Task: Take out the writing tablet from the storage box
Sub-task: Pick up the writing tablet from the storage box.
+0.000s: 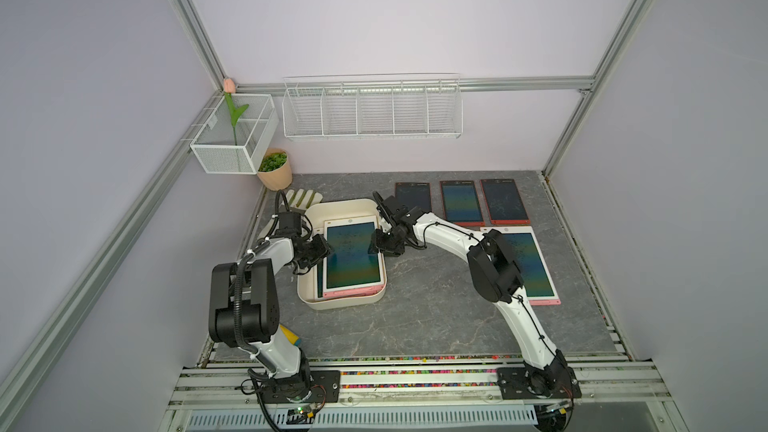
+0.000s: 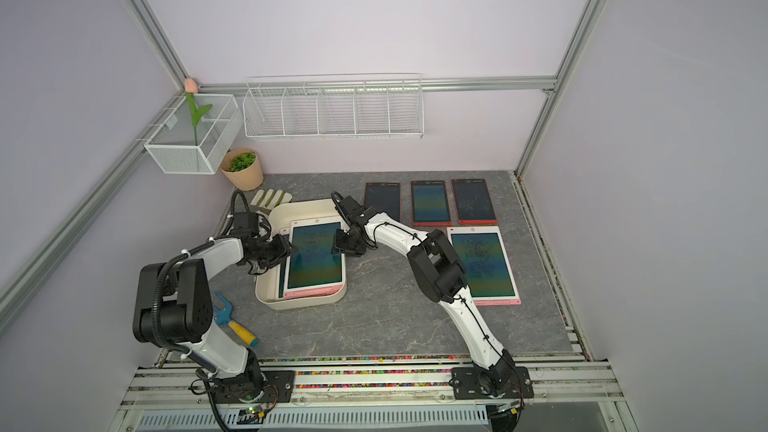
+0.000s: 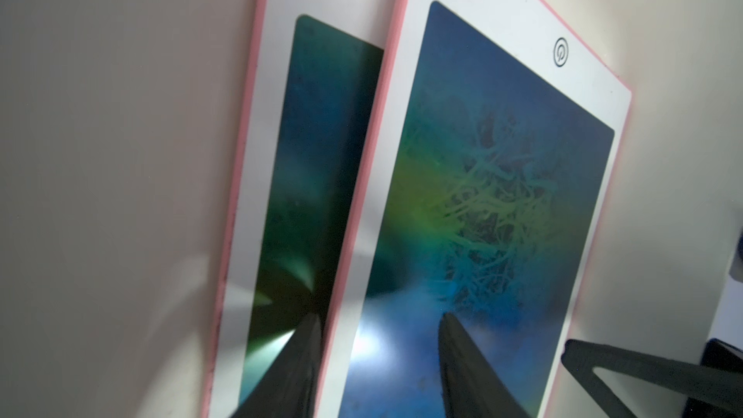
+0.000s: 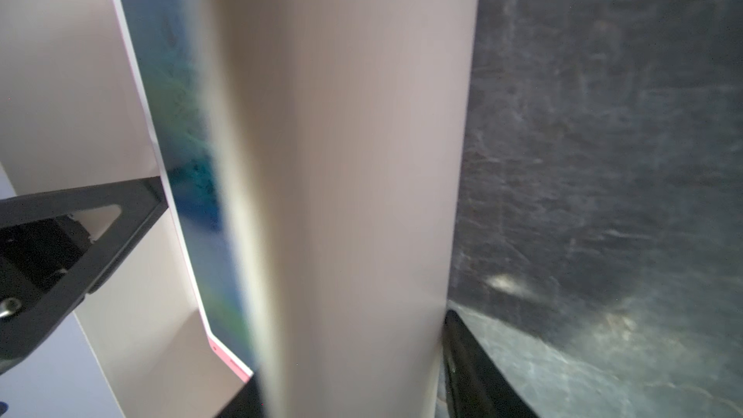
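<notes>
Pink-edged tablet (image 1: pixel 353 257) lies tilted in the box (image 1: pixel 345 305). The left gripper (image 1: pixel 324 252), half open, straddles the tablet's near edge, ready to pinch. The right gripper (image 1: pixel 376 245) has the box wall between its fingers, probably to steady the box.

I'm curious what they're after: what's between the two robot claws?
The top tablet, lying in the box, sits between the left gripper and the right gripper; both top views show it.
</notes>
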`<act>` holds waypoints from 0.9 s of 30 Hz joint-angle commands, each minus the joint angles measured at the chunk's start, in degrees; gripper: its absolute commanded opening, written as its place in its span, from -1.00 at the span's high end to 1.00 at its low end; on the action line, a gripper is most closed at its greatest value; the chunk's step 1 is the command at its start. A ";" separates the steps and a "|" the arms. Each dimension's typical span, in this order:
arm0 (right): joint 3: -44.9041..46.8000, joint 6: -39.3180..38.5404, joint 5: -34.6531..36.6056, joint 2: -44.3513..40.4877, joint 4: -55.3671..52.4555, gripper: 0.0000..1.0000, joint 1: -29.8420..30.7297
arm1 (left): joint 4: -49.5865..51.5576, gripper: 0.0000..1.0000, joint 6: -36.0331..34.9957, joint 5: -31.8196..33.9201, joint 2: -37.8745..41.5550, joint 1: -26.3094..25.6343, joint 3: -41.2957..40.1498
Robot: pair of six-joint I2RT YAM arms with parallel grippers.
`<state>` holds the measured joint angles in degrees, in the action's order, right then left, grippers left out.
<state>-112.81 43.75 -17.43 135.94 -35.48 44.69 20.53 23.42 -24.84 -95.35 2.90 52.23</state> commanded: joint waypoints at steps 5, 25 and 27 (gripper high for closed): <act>2.17 2.10 -7.66 -0.81 8.57 -0.06 0.58 | -3.40 0.16 1.72 -11.67 1.32 -1.14 -1.18; 8.60 6.54 -14.73 -2.34 21.24 -0.08 -0.81 | -6.38 0.24 2.84 -13.42 4.01 -0.26 -2.82; 9.66 7.23 -15.09 -2.73 22.88 -0.09 -1.00 | -6.75 0.25 3.03 -13.61 4.42 -0.27 -3.03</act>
<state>-104.55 48.21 -25.80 135.06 -21.87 41.76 15.25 25.28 -28.45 -92.36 4.51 50.24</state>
